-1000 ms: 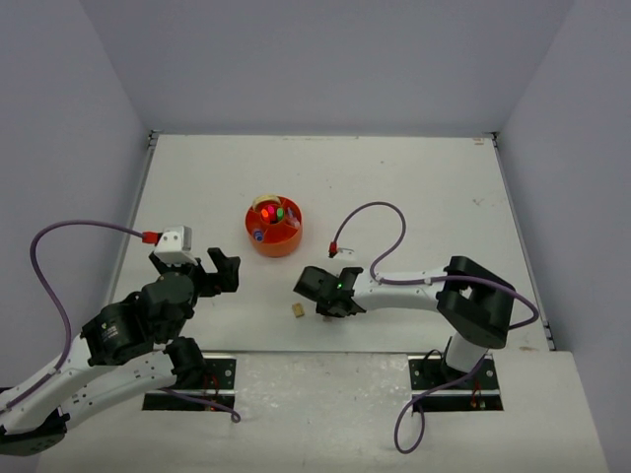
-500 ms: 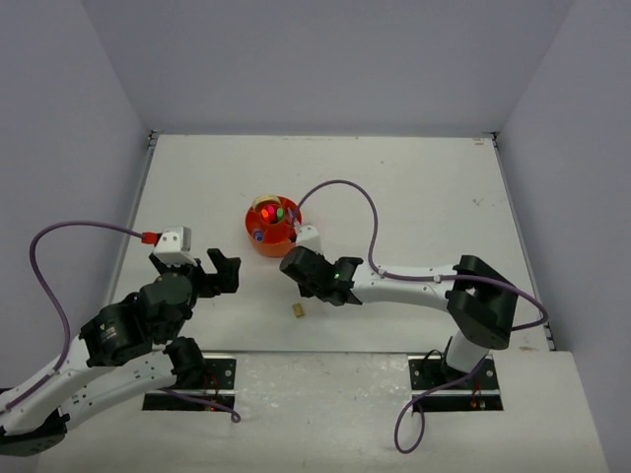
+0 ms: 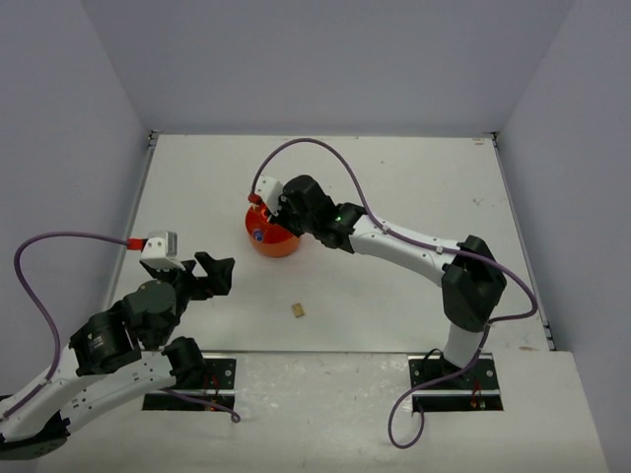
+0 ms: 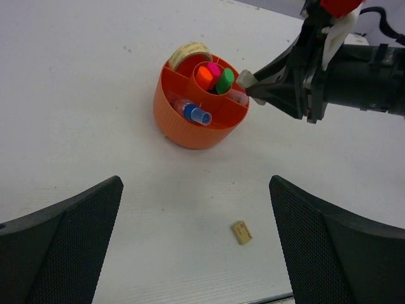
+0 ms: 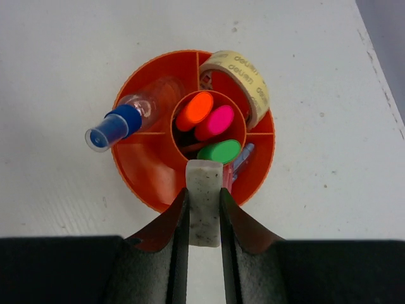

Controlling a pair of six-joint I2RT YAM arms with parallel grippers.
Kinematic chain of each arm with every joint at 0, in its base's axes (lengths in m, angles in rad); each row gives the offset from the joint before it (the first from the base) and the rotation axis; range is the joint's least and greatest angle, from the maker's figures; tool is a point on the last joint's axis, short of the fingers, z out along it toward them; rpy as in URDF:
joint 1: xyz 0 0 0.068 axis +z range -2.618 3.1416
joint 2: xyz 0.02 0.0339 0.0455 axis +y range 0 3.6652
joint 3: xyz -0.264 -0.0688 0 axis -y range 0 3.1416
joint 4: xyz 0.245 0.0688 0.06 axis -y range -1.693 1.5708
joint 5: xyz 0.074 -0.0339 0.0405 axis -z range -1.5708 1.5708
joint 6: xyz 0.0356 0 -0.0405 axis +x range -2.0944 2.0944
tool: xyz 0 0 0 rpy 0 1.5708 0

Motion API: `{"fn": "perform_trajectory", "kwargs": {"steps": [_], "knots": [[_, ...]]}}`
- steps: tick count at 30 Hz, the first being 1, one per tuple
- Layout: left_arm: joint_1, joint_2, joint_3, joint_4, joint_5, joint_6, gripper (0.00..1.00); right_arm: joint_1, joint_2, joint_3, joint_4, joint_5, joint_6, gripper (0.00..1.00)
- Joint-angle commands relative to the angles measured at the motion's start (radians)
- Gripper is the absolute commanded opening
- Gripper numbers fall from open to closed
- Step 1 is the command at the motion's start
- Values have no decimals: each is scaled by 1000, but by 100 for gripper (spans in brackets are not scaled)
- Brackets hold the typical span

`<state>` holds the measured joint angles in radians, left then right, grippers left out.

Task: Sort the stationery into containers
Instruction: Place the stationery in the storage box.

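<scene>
The round orange organiser stands mid-table. Its centre well holds orange, pink and green highlighters. Outer compartments hold a beige tape ring, a blue-capped clear capsule and small pink and blue pieces. My right gripper is shut on a grey speckled block, held just over the organiser's near rim. A tan block lies on the table. My left gripper is open and empty, near and left of the tan block.
The right arm stretches across the table from its base at the near right. A purple cable loops above its wrist. Grey walls close the table on the left, right and far sides.
My right gripper has swung from beside the tan block up and left to over the organiser. My left arm has shifted slightly left. The tan block has not moved.
</scene>
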<state>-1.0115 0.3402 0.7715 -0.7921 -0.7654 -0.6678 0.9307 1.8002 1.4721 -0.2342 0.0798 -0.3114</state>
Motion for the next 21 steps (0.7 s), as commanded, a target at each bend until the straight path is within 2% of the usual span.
{"fn": "perform_trajectory", "kwargs": {"steps": [1, 9, 21], "knots": [[-4, -17, -8, 40, -11, 20, 100, 8, 37, 47, -68, -124, -261, 0], [-4, -25, -8, 38, -15, 17, 100, 9, 47, 40, -82, -212, -296, 2], [-4, -20, -9, 39, -17, 17, 100, 8, 122, 102, -73, -194, -320, 6]]}}
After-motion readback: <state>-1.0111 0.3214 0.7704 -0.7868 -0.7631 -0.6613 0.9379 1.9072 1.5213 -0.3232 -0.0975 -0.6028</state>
